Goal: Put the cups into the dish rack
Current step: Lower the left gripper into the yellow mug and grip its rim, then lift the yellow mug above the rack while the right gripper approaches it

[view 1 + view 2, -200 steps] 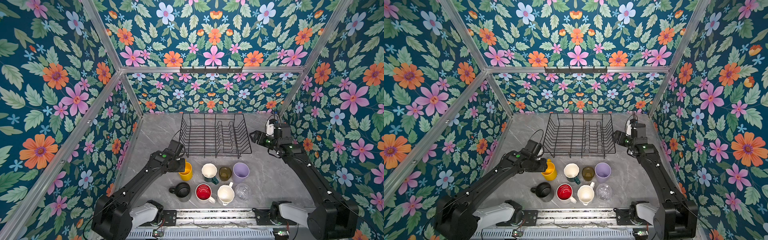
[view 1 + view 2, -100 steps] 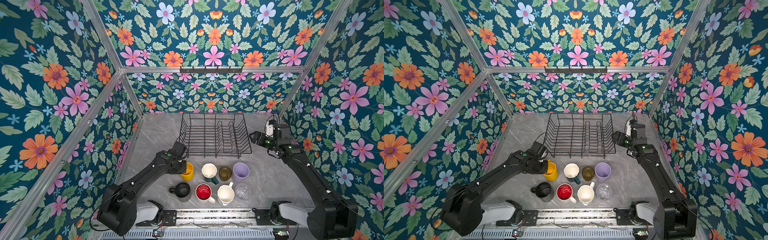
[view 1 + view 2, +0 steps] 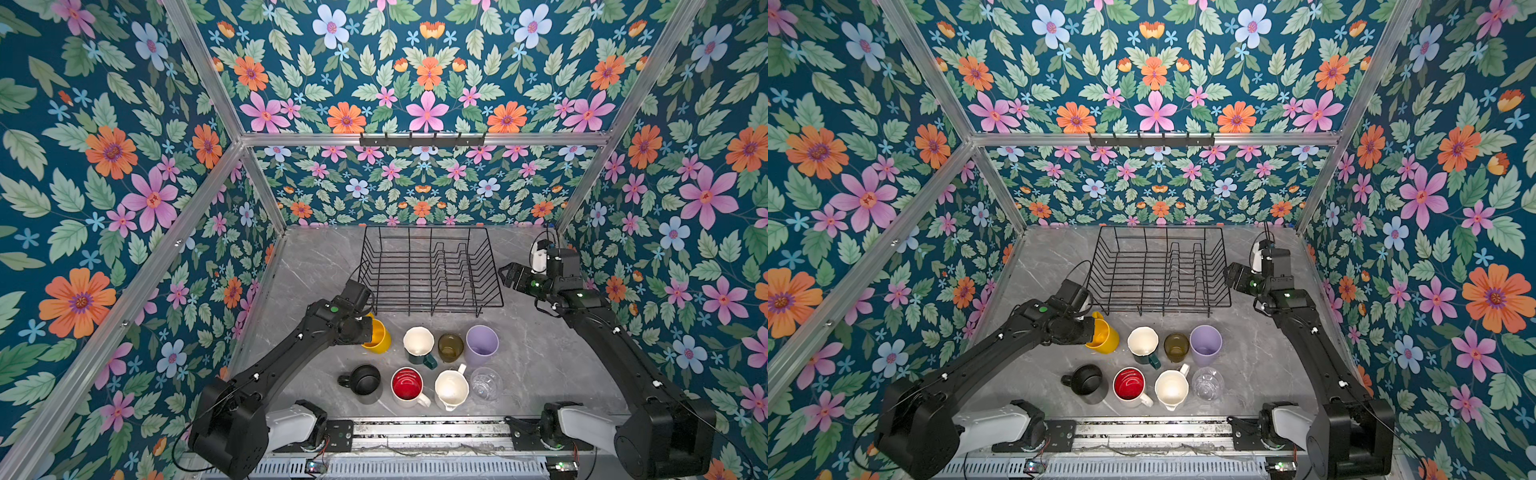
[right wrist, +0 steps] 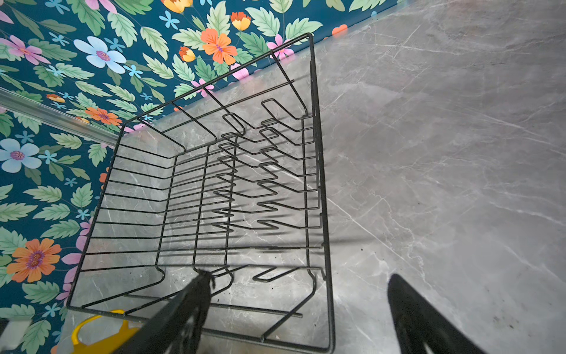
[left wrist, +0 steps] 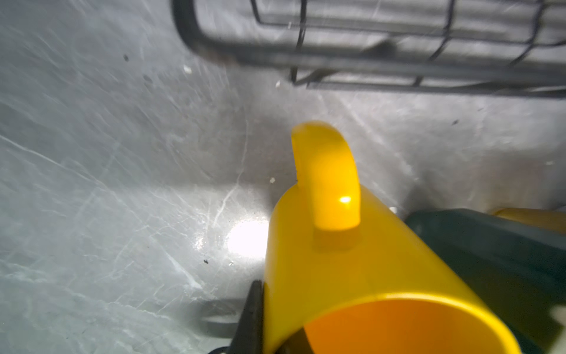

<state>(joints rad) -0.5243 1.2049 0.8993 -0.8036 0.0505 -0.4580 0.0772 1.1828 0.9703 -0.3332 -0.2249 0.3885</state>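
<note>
My left gripper [image 3: 366,328] [image 3: 1090,328] [image 5: 269,331] is shut on the rim of the yellow mug [image 3: 379,338] [image 3: 1106,338] [image 5: 352,260], one finger outside the wall and one inside. The mug is tilted, its handle towards the dish rack [image 3: 432,304] [image 3: 1163,305] [image 4: 315,153], which is empty. In both top views the other cups stand upright in two rows in front of the rack. They are the white mug with the dark green outside [image 3: 419,343], olive glass [image 3: 450,347], lilac tumbler [image 3: 482,345], black mug [image 3: 365,379], red-inside mug [image 3: 407,384], white mug [image 3: 451,388] and clear glass [image 3: 484,384]. My right gripper [image 3: 505,276] [image 4: 300,306] hangs open by the rack's right side.
A narrow black hook bar [image 3: 422,140] is fixed high on the back wall. Floral walls close in the grey marble table on three sides. The dark green mug [image 5: 490,260] stands right beside the yellow one. The arms' base rail [image 3: 415,432] runs along the front edge.
My left gripper went down to the yellow mug and shut on its rim, and the mug now leans. The right arm has not moved.
</note>
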